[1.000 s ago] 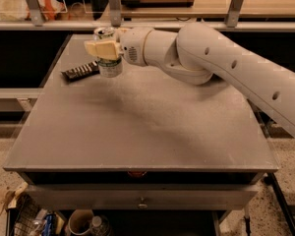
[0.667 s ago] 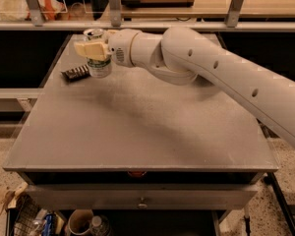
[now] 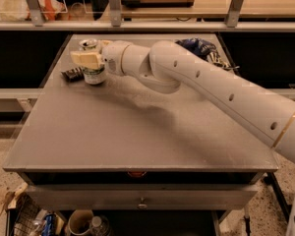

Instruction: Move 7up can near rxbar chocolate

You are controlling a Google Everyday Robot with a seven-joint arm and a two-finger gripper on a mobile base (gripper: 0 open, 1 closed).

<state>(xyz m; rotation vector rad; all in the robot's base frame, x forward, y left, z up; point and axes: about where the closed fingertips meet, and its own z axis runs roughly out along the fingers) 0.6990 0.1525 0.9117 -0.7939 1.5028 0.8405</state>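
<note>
Change since earlier: the 7up can (image 3: 95,75) is being shown further left and lower than in the two earlier frames, closer to the rxbar chocolate (image 3: 71,74); the arm (image 3: 206,85) is being stretched further across the table (image 3: 137,132).
Gripper place: the gripper (image 3: 92,58) is being held over the far-left part of the table, at the end of the white arm reaching in from the right.
Gripper state: the jaws are being kept clamped on the 7up can, narrow enough to grip its body; one pale pad (image 3: 86,59) is being pressed across the can's left, near-facing side.
Can relative to claw: the can is being held upright between the jaws, its silver top rising above the pad and its green-marked lower body hanging below it.
Can height: the base is being kept at table level or just above it; contact cannot be told.
Bar: the rxbar chocolate is lying flat on the table just left of the can's base, partly tucked under the pad in this view; whether the two are touching cannot be told.
Other: a blue-and-white chip bag (image 3: 199,47) is lying at the far side of the table, behind the arm, well apart from the can.
</note>
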